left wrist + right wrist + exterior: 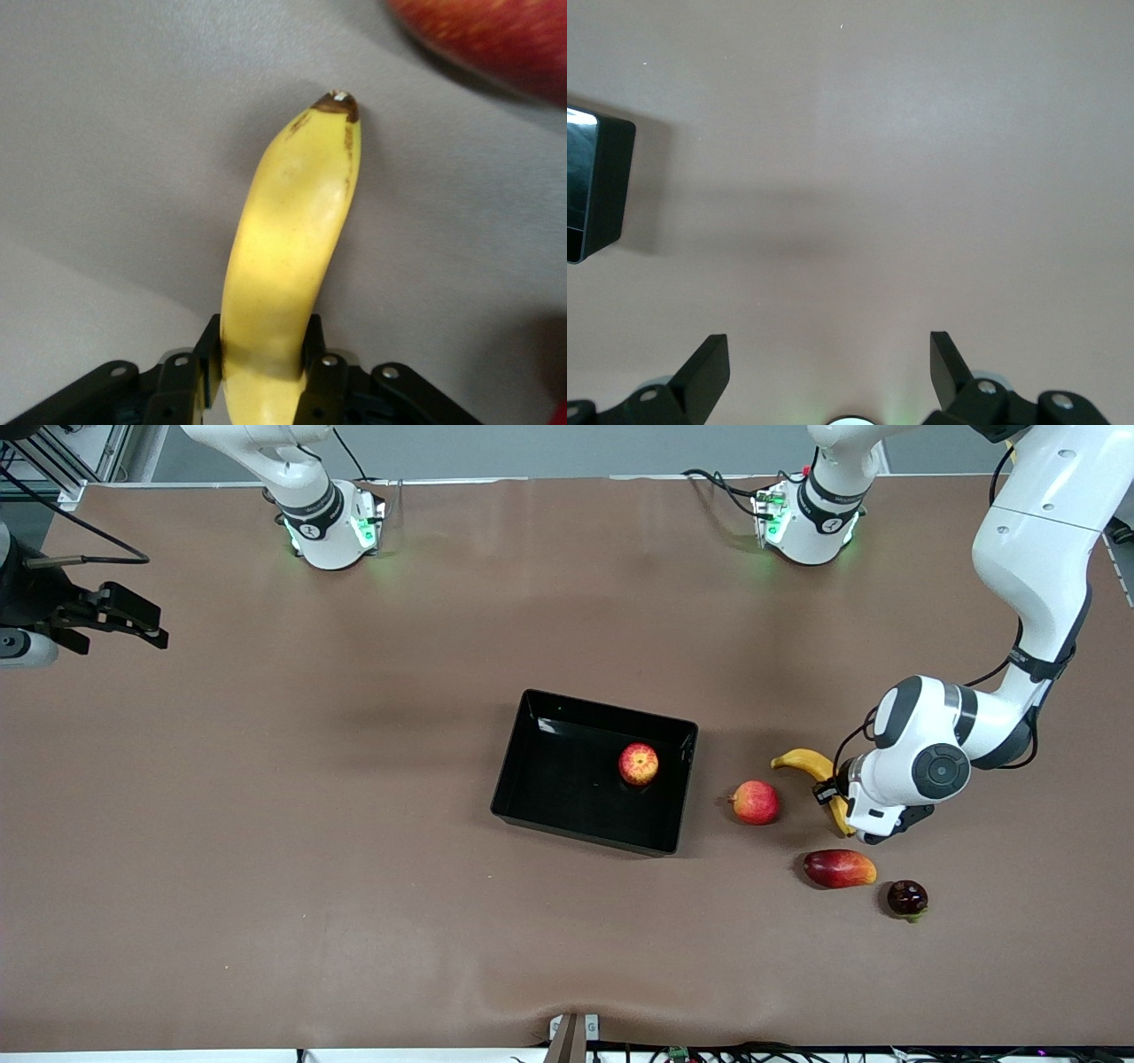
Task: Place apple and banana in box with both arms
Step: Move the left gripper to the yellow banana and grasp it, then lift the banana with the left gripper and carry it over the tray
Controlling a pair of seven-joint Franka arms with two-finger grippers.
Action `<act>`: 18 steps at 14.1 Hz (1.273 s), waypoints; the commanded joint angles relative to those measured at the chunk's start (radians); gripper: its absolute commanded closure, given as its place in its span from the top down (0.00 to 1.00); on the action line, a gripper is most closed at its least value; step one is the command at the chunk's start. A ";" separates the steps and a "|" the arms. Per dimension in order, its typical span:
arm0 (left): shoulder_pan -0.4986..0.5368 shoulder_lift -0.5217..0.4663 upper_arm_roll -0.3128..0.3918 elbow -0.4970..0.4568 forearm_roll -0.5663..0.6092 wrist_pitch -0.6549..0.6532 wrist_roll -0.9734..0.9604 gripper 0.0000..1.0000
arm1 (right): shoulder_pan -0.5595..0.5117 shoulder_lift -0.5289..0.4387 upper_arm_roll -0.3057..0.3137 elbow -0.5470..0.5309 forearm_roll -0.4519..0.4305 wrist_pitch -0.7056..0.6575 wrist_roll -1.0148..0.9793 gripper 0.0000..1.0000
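Worktop (354, 824) covered edge to edge in plain brown sheeting (matte, with slight ripples along the edge nearest the front camera). Grey wall strip (576, 452) above its top edge. Metal framing (62, 460) stands at one top corner. Black cables (797, 1052) run along the lower edge. Lighting even, shadows soft.

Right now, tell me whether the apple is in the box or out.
In. The apple rests on the black floor inside the box, near one wall.
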 commanded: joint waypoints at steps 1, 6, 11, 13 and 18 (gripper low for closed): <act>0.003 -0.108 -0.047 -0.023 0.020 -0.048 -0.017 0.00 | -0.012 0.008 0.013 0.047 -0.007 -0.018 -0.007 1.00; -0.007 -0.214 -0.228 0.144 -0.016 -0.297 -0.040 0.00 | -0.006 0.012 0.013 0.047 -0.007 -0.033 -0.009 1.00; -0.282 -0.088 -0.272 0.337 -0.043 -0.330 -0.187 0.00 | -0.004 0.015 0.015 0.058 -0.008 -0.032 -0.012 1.00; -0.428 -0.016 -0.209 0.438 -0.016 -0.329 -0.242 0.00 | -0.010 0.020 0.015 0.055 -0.007 -0.033 -0.009 1.00; -0.730 0.124 -0.006 0.575 -0.019 -0.249 -0.413 0.00 | -0.017 0.026 0.013 0.053 -0.008 -0.032 -0.006 1.00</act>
